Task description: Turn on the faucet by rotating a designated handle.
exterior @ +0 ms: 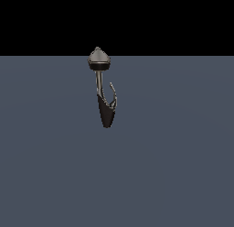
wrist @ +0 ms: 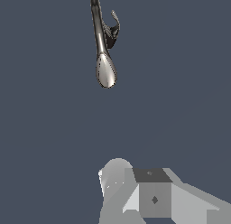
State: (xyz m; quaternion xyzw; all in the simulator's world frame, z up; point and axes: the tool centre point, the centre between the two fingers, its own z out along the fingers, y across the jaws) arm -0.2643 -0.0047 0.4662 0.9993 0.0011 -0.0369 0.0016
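The faucet (exterior: 106, 111) stands on the grey floor in the exterior view. It has a grey cone cap (exterior: 99, 56), a black band, a thin stem and a dark pointed body. The handle (exterior: 113, 94) is a thin curved grey sliver branching off the body toward the exterior view's right. In the wrist view the faucet (wrist: 103, 47) shows as a long shiny shape with the handle (wrist: 115, 23) hooking off its side. Pale grey parts of my gripper (wrist: 135, 196) show at the picture's edge, well apart from the faucet and touching nothing. The jaws' gap is not visible. The arm is out of the exterior view.
A flat blue-grey floor (exterior: 173, 166) spreads around the faucet. Black background lies beyond its far edge.
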